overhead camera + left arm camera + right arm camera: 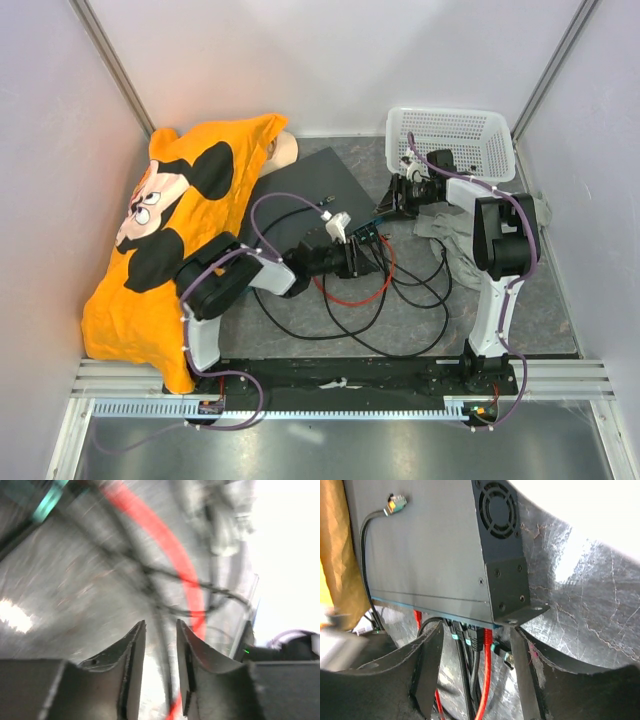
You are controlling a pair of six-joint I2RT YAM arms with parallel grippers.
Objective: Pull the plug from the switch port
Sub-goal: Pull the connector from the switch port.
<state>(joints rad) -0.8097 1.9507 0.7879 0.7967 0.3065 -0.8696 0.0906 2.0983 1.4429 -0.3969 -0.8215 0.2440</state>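
Observation:
The switch (312, 185) lies flat mid-table, dark top up; the right wrist view shows its top (430, 545) and fan vent. Along its teal front edge, black plugs (479, 641) and a red plug (488, 639) sit in sockets. A teal-booted plug (503, 656) lies free of the sockets beside my right finger. Another loose plug (395, 502) rests on the switch top. My right gripper (476, 630) is part shut, its fingers holding the switch's corner. My left gripper (161, 622) is open over the cable tangle, holding nothing; that view is blurred.
Black cables (340, 320) and a red cable (372, 290) loop on the grey mat in front of the switch. A white mesh basket (455, 135) stands at the back right, with a grey cloth (450, 235) below it. An orange printed shirt (170, 240) covers the left side.

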